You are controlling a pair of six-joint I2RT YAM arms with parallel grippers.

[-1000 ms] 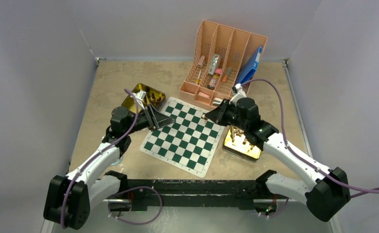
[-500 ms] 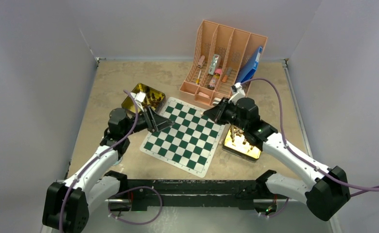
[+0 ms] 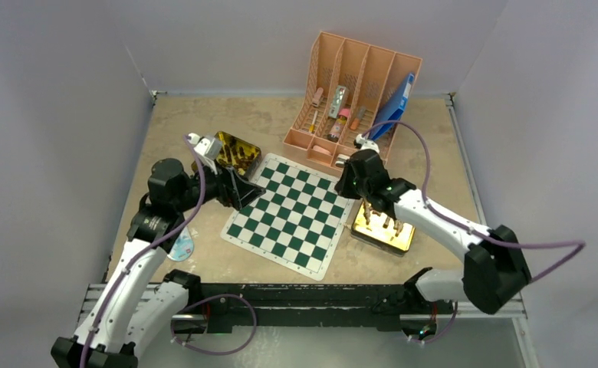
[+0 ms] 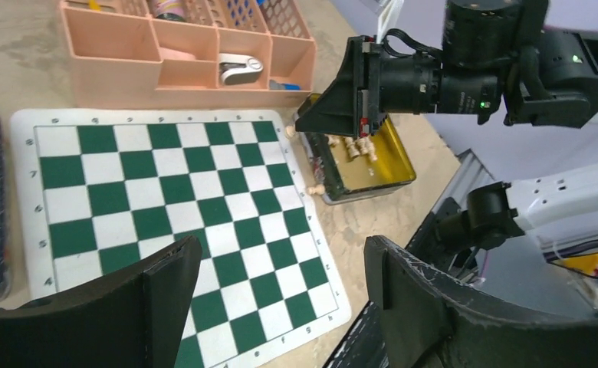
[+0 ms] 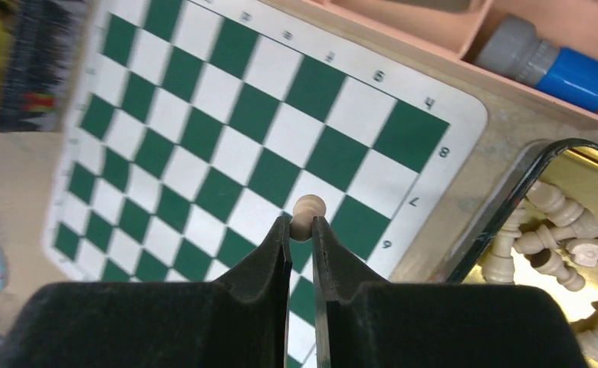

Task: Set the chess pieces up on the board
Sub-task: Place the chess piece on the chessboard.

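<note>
The green-and-white board [image 3: 288, 218] lies flat mid-table, and no pieces stand on its squares. My right gripper [image 5: 301, 226] is shut on a pale tan pawn [image 5: 308, 207] above the board's right edge. The left wrist view shows the same pawn [image 4: 290, 132] at the right gripper's [image 4: 311, 121] tip. More pale pieces [image 5: 556, 230] lie in a gold tin [image 3: 382, 232] right of the board. One pale piece [image 4: 315, 188] lies beside that tin. Over the board's left side, my left gripper [image 4: 280, 284] is open with nothing between its fingers. Dark pieces fill a second gold tin [image 3: 231, 152].
A pink desk organizer [image 3: 349, 100] with markers and tubes stands behind the board, and a blue folder [image 3: 394, 103] sits in its right slot. A blue-capped marker [image 5: 556, 65] lies in its front tray. A small bluish item [image 3: 181, 247] lies left of the board.
The left arm has drawn back to the left and its gripper has opened wider. The right gripper, still holding the pawn, has shifted a little to the right.
</note>
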